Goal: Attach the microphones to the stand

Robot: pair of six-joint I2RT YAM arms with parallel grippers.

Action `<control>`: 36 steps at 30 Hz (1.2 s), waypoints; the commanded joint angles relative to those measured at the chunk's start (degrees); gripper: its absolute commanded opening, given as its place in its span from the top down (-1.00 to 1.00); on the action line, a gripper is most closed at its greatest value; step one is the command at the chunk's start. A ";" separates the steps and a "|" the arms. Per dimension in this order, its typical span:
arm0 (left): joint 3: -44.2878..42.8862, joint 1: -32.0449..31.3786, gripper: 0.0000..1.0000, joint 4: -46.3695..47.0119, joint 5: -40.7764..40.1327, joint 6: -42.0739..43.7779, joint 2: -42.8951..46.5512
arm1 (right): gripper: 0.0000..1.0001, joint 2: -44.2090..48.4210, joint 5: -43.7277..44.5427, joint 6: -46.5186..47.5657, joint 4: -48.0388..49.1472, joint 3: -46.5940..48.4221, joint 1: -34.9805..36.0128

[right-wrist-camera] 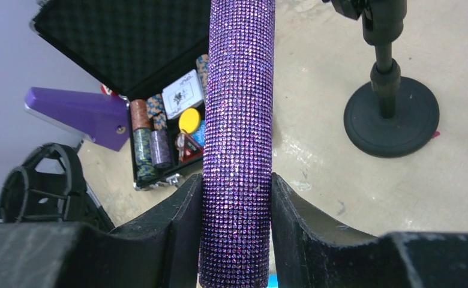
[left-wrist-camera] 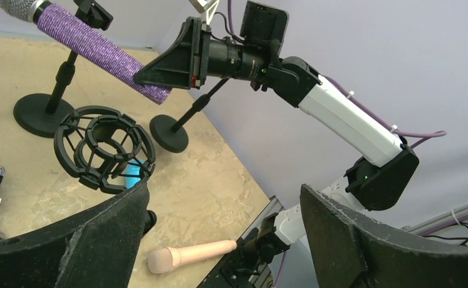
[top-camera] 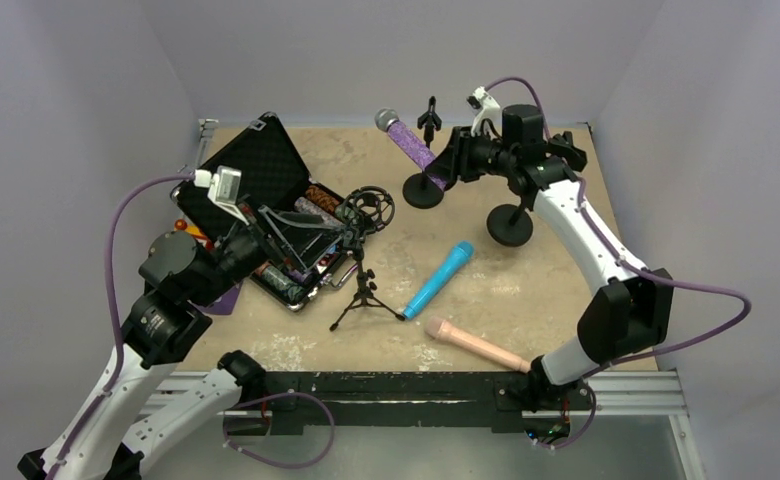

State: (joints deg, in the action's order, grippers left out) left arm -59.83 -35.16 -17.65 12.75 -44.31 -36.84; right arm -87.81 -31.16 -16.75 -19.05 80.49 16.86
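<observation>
From above, my right gripper (top-camera: 444,165) is clamped on the tail end of the purple microphone (top-camera: 409,143). Its long axis runs from my fingers up and left to the grey head at the back of the table (top-camera: 526,300). The stand (top-camera: 424,188) has its clip (top-camera: 428,117) just right of that shaft. My left gripper (top-camera: 351,232) is well apart, so the right arm is the nearer one. The blue microphone (top-camera: 438,280) and pink microphone (top-camera: 476,345) lie flat nearer my bases.

From my left wrist, the left gripper (left-wrist-camera: 222,192) has its fingers (left-wrist-camera: 99,240) spread wide with nothing between them. The purple microphone (left-wrist-camera: 93,45) hangs tilted, crossing just under the clip (left-wrist-camera: 93,12) — touching or not, I cannot tell.

From my right wrist, my fingers (right-wrist-camera: 177,222) press both sides of the purple microphone (right-wrist-camera: 239,90), which points straight away from me. The stand (right-wrist-camera: 391,114) is off to the right — so, I judge, the move is a shift that way.
</observation>
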 commanded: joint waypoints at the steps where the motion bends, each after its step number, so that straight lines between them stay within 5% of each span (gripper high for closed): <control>1: 0.84 0.12 -0.99 0.72 -0.78 0.81 1.11 | 1.00 -2.57 -3.37 -3.01 4.01 2.29 -0.19; 12: 1.38 0.14 -0.99 -1.60 -2.54 1.16 3.60 | 1.00 -9.37 -4.22 -0.94 5.35 -2.57 0.40; 19: 1.56 0.17 -0.99 -1.42 -2.53 1.00 3.44 | 1.00 -7.29 -7.65 -4.34 11.69 -11.61 6.63; 36: 0.87 0.09 -0.99 -2.75 -3.41 1.24 4.46 | 1.00 -7.37 -9.02 -11.79 10.48 5.70 5.73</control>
State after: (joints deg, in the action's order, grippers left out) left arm -58.30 -35.16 -20.80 10.09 -43.90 -32.53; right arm -98.13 -37.95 -27.03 -11.53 79.42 23.11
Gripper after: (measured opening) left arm 0.993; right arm 0.418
